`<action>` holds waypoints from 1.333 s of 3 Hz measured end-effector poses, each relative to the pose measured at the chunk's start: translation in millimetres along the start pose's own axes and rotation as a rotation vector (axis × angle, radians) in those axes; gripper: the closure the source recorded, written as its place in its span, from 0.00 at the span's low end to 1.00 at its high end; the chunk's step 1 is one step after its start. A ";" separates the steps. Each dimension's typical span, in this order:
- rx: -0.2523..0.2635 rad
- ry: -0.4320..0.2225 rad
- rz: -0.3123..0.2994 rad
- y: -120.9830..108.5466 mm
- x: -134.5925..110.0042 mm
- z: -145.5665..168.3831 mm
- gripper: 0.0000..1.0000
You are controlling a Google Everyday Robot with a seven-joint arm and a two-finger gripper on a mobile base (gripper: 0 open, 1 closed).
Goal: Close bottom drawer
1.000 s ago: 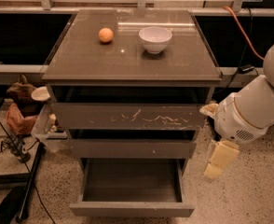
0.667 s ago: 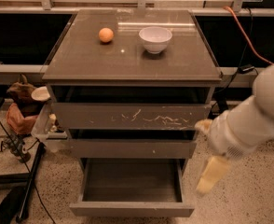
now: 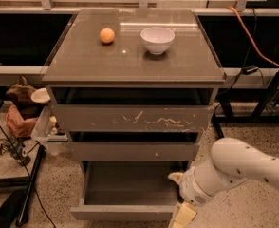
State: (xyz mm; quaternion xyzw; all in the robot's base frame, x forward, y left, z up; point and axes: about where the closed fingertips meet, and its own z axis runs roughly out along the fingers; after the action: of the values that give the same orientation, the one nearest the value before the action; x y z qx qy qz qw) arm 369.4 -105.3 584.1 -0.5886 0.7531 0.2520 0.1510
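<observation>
The bottom drawer (image 3: pixel 125 213) stands pulled out of the grey-brown cabinet. Its plain flat front sits near the lower edge of the view, and its shallow tray (image 3: pixel 130 182) is bare. My gripper (image 3: pixel 183 215) hangs at the end of the white arm (image 3: pixel 234 167). It is low at the drawer's front right corner, right by the front panel, and partly cut off by the bottom edge of the view. I cannot tell if it touches the drawer.
An orange ball (image 3: pixel 107 35) and a white bowl (image 3: pixel 158 39) sit on the cabinet top (image 3: pixel 130 65). The scratched top drawer (image 3: pixel 130 118) and the middle drawer (image 3: pixel 134 151) stick out slightly. Bags and cables (image 3: pixel 21 113) crowd the left; an orange cable (image 3: pixel 253 37) and stand legs are on the right.
My arm has swung down and to the left, from beside the middle drawer to the bottom drawer's front right corner. The drawer is open as far as before.
</observation>
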 end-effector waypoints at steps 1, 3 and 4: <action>-0.031 -0.015 0.021 0.5 8.0 17.3 0.00; -0.046 -0.024 0.012 -0.7 10.5 31.9 0.00; -0.096 -0.049 -0.065 -11.7 13.5 104.8 0.00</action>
State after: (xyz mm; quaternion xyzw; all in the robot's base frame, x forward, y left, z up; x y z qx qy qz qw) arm 369.8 -59.9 488.0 -0.6129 0.7168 0.2973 0.1491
